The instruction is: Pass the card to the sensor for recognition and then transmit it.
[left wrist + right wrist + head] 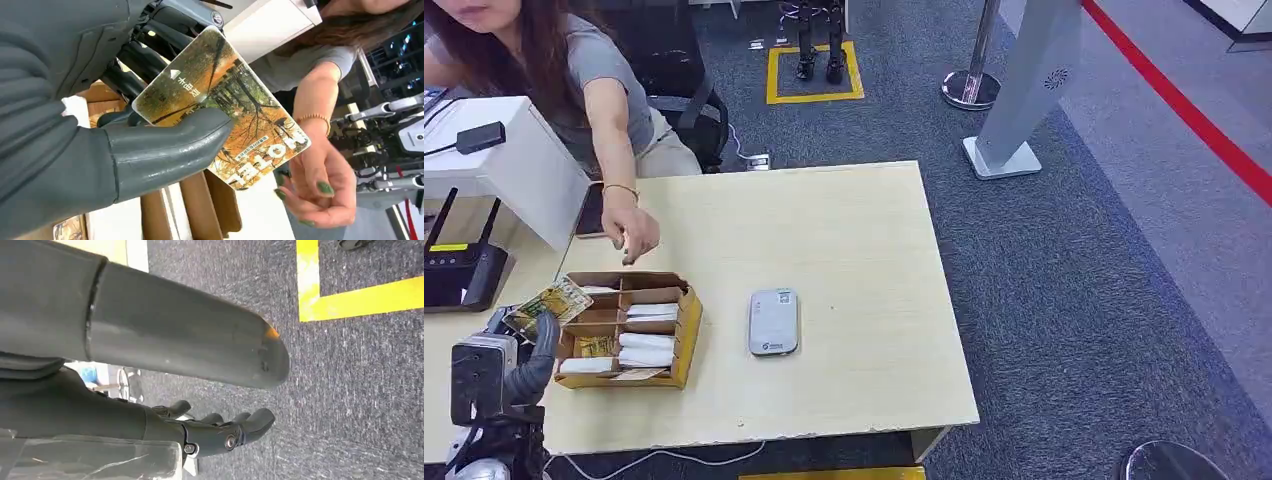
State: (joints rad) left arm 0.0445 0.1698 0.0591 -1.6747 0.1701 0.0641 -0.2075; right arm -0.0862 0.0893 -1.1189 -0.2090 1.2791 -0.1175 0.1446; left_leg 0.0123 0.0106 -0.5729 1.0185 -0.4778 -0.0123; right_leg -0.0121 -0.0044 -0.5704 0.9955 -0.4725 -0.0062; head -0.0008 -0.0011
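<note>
Over the bench's (844,230) left edge, beside the cardboard tray (686,330), the card (220,107) sits pinched in the left robot hand (150,145); the grey sensor (773,321) lies to its right. Right robot hand (220,432) hangs low, apparently empty, fingers loosely apart.

grey ribbed hand (100,150), thick thumb

The card (220,107) carries an autumn forest print in orange, yellow and green, with white lettering. The left hand (145,145) gripping it is grey (thumb paler than the fingers). The sensor (773,321) is silver-grey; the table (844,240) pale wood; the divided box (686,330) cardboard brown.
</note>
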